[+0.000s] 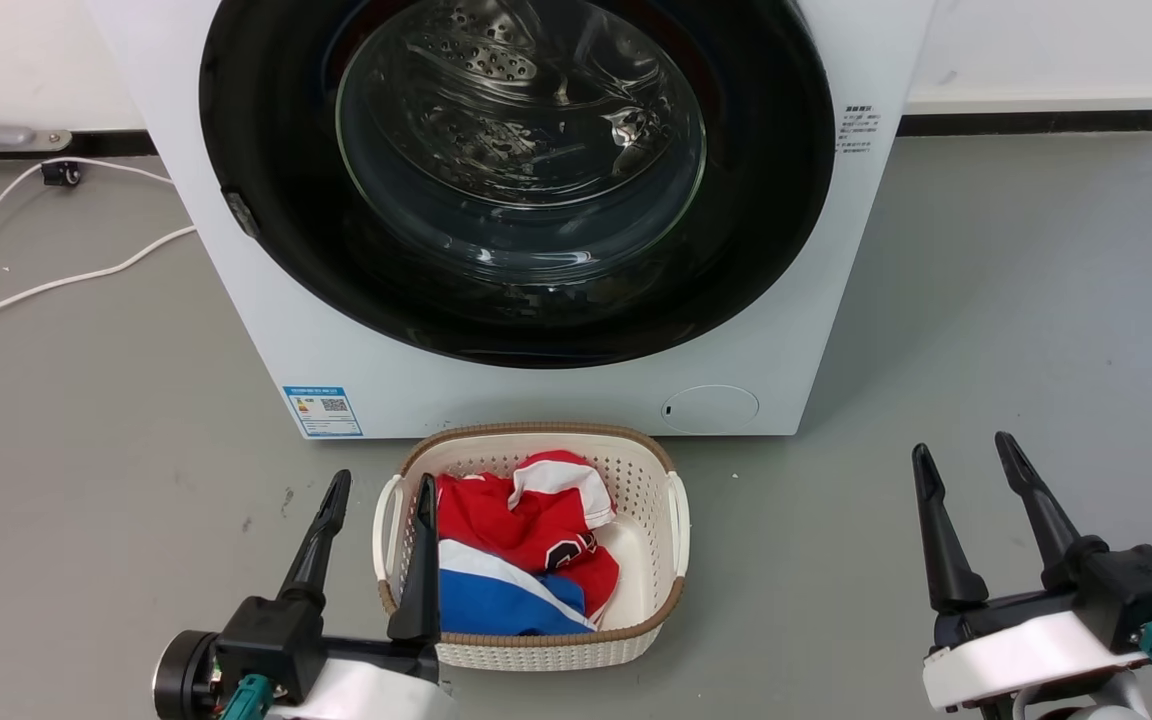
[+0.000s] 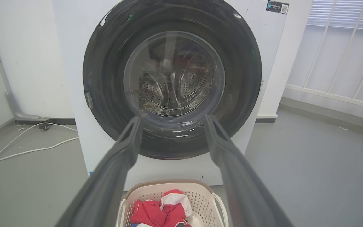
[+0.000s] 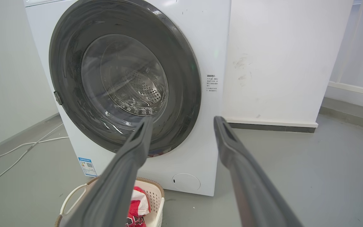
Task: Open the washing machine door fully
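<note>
Washing machine door (image 1: 266, 200) sat shut, flush on the washing machine (image 1: 556, 400) front, at 12 o'clock in head view. Left claw (image 1: 383, 483) at 7 o'clock and right claw (image 1: 963, 448) at 4 o'clock were both spread wide, empty, well apart from the door. Laundry basket (image 1: 678, 520) with red-blue clothes stood at 6 o'clock on the floor.

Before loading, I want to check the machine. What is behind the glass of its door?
Behind the glass of the washing machine door, the perforated steel drum shows and looks empty where visible. The door's black ring covers the drum's edges, so those cannot be checked.
</note>
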